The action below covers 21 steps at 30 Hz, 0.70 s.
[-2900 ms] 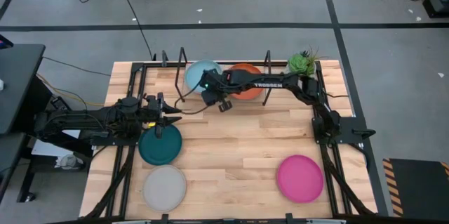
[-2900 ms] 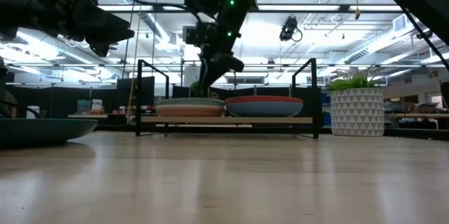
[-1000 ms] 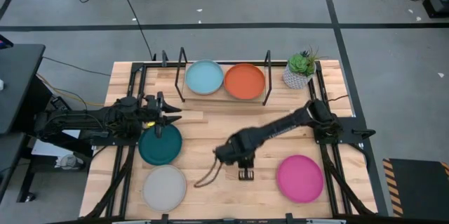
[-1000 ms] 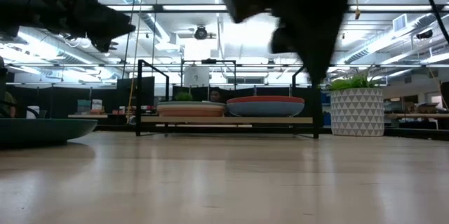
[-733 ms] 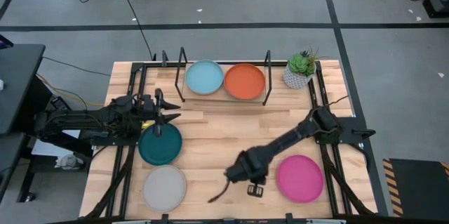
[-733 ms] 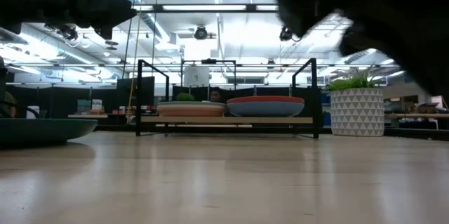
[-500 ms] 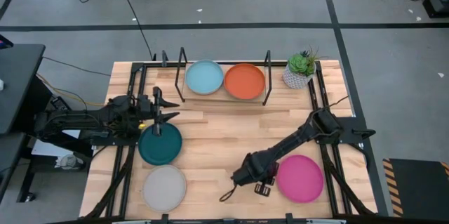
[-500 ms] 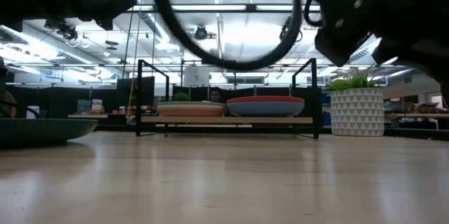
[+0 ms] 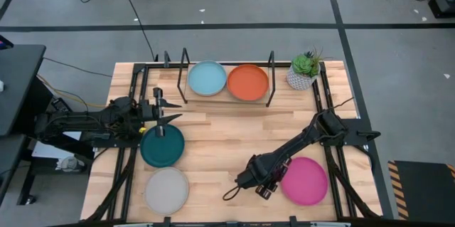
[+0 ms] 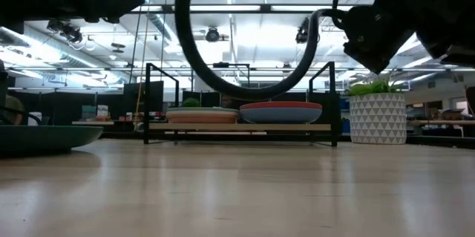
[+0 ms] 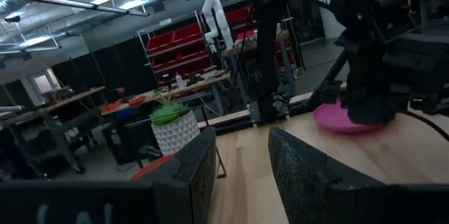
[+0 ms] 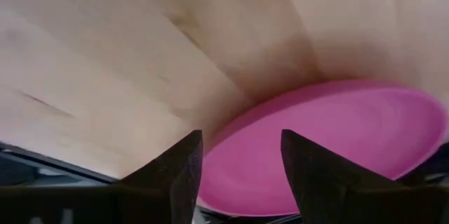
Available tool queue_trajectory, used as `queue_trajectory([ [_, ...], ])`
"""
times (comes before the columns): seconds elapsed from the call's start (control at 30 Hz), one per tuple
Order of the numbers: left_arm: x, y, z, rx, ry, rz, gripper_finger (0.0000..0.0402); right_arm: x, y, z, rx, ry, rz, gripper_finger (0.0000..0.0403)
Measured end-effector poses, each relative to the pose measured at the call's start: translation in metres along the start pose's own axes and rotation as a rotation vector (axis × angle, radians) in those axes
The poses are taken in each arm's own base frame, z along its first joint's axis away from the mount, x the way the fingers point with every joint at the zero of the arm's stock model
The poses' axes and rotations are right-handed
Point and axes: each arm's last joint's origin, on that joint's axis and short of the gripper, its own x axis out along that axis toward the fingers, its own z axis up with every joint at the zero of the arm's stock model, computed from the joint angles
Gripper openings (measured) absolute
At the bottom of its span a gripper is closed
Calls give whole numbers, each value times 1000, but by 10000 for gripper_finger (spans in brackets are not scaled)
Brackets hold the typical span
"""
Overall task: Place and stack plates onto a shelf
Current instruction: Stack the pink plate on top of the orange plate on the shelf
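Shelf (image 9: 227,101): low light-wood board at the table's far edge, flanked by thin black metal loop uprights. It carries two short stacks of round, shallow, matte plates side by side, a pale blue plate (image 9: 207,78) topping one and an orange plate (image 9: 248,82) the other; the low view shows further plates layered beneath each.

Table (image 9: 227,141): slatted pale wood in a black frame. Lying loose on it are a teal plate (image 9: 162,146), a grey plate (image 9: 166,189) nearer the front edge, and a magenta plate (image 9: 304,180) at the front right, its smooth rim curving up off the boards.

Right gripper (image 9: 264,188): low over the table just beside the magenta plate's edge, its dark textured fingers (image 12: 172,164) parted with a clear gap, holding nothing.

Left gripper (image 9: 163,111): at the far edge of the teal plate, its rough black pads (image 11: 304,169) spread apart, empty.

Potted plant (image 9: 303,70): green foliage in a white patterned pot, just beside the shelf's right end.
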Motion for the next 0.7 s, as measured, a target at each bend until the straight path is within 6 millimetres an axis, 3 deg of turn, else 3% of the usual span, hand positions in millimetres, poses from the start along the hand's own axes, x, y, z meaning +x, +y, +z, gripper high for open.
queue_trajectory([
  [0.37, 0, 0, 0, 0, -1, 0, 141, 25, -4, 6, 38, 23, 19, 190],
  [0.7, 0, 0, 0, 0, -1, 0, 141, 26, -5, 6, 17, 19, 7, 143],
])
